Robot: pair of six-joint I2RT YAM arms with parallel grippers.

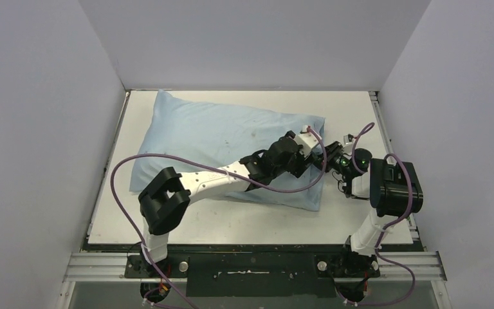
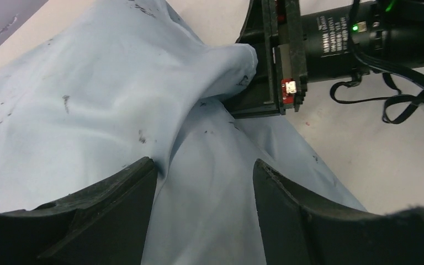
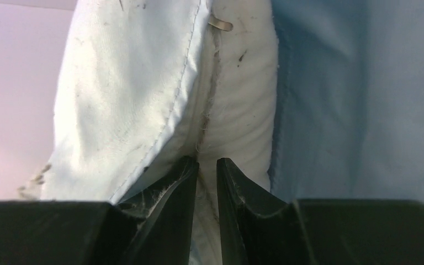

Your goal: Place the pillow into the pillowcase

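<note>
A thin, wrinkled light blue fabric pillowcase (image 1: pixel 206 138) lies plump and filled across the far half of the white table (image 1: pixel 244 222). Its long side runs left to right, a little tilted, with the left end nearer the back wall. The plump off-white stuffed pillow (image 3: pixel 243 110) is inside it. From above no off-white shows, but the right wrist view looks into the case's right end. There the pillow's fuzzy seamed edge sits between a pale stitched hem on the left and blue cloth on the right.

The left arm reaches diagonally over the pillowcase to that right end. The left gripper (image 2: pixel 204 165) hangs just above the blue cloth with its jaws wide and nothing between them. Small dark specks dot the fabric under it.

The right arm comes in from the right side of the table and meets the same end. The right gripper (image 3: pixel 207 163) has its jaws narrow, only a thin slit between the tips, with pale cloth in the slit. In the left wrist view the edge of the blue pillowcase is draped over those jaws, which reach into the case at its open end. The two grippers are near each other

A purple cable (image 1: pixel 119 177) loops out from the left arm
</note>
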